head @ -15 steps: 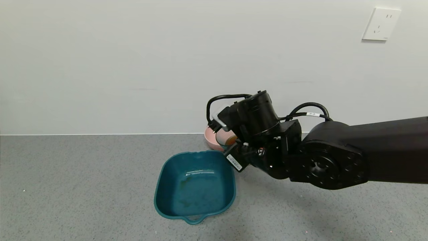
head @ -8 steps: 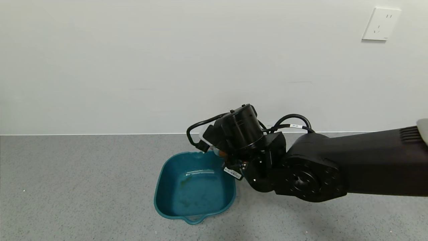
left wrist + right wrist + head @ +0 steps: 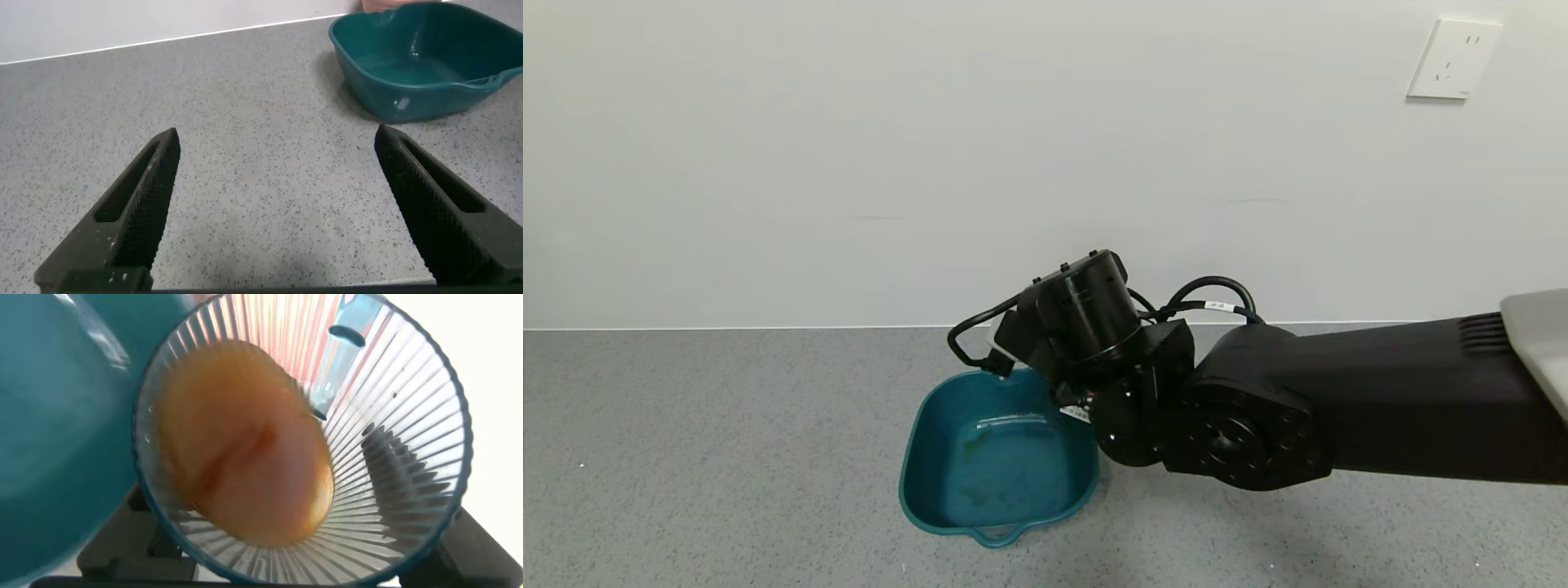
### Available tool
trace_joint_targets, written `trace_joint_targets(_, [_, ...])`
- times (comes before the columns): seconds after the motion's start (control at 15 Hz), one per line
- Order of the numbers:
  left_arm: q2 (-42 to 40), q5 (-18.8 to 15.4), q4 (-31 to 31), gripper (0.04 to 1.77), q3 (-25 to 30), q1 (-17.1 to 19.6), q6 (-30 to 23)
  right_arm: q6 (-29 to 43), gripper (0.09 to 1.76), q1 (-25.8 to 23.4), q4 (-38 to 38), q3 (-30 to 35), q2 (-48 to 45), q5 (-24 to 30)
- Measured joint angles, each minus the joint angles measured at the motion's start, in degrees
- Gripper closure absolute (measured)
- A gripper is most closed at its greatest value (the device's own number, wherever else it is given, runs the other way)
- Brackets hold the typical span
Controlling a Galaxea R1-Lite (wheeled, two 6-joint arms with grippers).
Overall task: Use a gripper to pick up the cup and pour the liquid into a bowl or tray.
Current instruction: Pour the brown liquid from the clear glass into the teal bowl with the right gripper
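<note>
Over far rim of teal tub [image 3: 1001,498]: cup [image 3: 302,441] clamped in right claw [image 3: 286,555], tipped, liquid [image 3: 245,465] near lip, tub directly below mouth. Left claw [image 3: 278,204] wide, parked, farther.

Lighting even and bright; soft overhead source.
Faint diffuse shadow beneath right arm [image 3: 1339,425] on grey counter [image 3: 727,457]; small glare streak inside teal tub [image 3: 1005,506]; ribbed cup [image 3: 392,457] close-up soft, white background overexposed.

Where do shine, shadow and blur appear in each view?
Head view: a white glint on the tub floor, soft arm shadow on the counter. Right wrist view: the cup ribs catch light; the close tub is blurred. Left wrist view: the near fingers look soft.
</note>
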Motion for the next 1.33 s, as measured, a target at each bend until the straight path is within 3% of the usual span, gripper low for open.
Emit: trace_joint_targets(1.33, [0.0, 0.0, 0.0, 0.09, 0.0, 0.0, 0.0, -33.1, 0.49, -0.8, -0.2, -5.4, 1.5, -7.5])
